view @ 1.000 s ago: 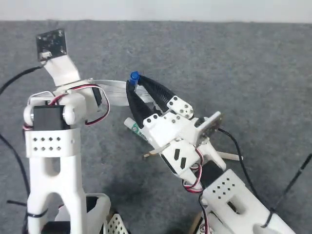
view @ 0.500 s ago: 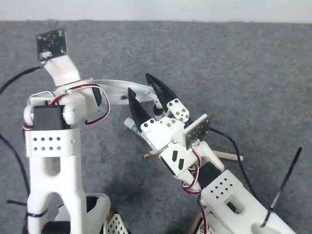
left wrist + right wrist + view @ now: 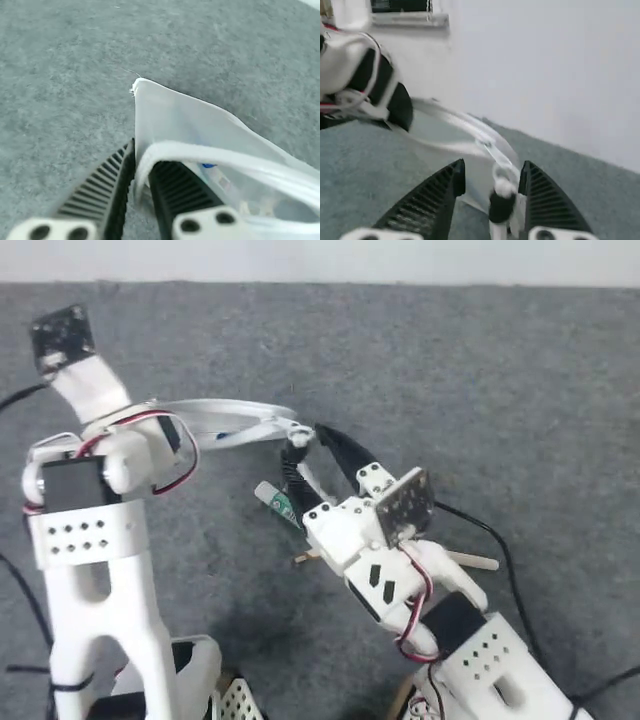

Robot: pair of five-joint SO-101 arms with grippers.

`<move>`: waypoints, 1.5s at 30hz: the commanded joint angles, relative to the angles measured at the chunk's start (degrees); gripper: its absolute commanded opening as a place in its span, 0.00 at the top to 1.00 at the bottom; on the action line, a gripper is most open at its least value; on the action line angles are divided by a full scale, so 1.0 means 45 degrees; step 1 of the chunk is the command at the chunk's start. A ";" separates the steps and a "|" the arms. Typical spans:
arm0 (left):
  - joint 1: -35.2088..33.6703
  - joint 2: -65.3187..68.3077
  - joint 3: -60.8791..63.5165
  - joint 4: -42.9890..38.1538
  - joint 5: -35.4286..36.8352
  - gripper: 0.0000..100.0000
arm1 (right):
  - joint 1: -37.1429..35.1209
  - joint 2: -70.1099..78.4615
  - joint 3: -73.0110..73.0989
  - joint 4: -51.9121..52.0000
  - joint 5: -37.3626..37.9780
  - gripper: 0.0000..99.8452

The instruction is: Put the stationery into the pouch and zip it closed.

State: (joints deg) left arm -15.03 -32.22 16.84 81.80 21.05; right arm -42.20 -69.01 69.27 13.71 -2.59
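- The grey table [image 3: 500,360] lies beneath the pouch, which is held up off it.
- The left arm [image 3: 90,540] stands upright beside the pouch, with its wrist bent over toward one end of the pouch.
- The right arm [image 3: 400,560] slants up from the other side, and its forearm points at the pouch's far end.
- The pouch [image 3: 235,425] is clear with a white rim and hangs stretched between the two arms with its mouth open.
- The left gripper [image 3: 140,162] is clamped tight on the pouch's rim close to a corner.
- The right gripper [image 3: 493,170] sits at the pouch's zip end with its fingers spread apart.
- A wooden stick [image 3: 470,560] lies on the table well away from the pouch, partly hidden by the right arm.
- A white marker [image 3: 275,500] with a green label lies on the table just below the pouch.
- A blue-tipped item [image 3: 207,165] lies inside the pouch.
- A small white and dark tab [image 3: 501,200] on the pouch stands between the right gripper's fingers; whether they touch it cannot be told.
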 commanded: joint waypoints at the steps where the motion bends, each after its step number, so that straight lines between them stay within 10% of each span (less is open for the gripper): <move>1: -0.0488 -0.0078 -0.0205 -0.0488 0.0332 0.99 | 0.0381 -0.0479 -0.1328 0.1670 0.0020 0.84; 25: -0.2247 -0.0098 0.0264 -0.0938 0.0371 0.99 | 0.3272 0.4386 -0.5158 1.0481 -0.3927 0.84; 45: -0.2286 -0.0098 0.0322 -0.0938 0.0371 0.99 | 0.5402 1.1731 -0.7131 1.0716 -0.5626 0.84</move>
State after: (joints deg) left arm -25.23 -32.22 18.86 79.34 21.67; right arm -19.16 -17.32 41.58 61.54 -27.21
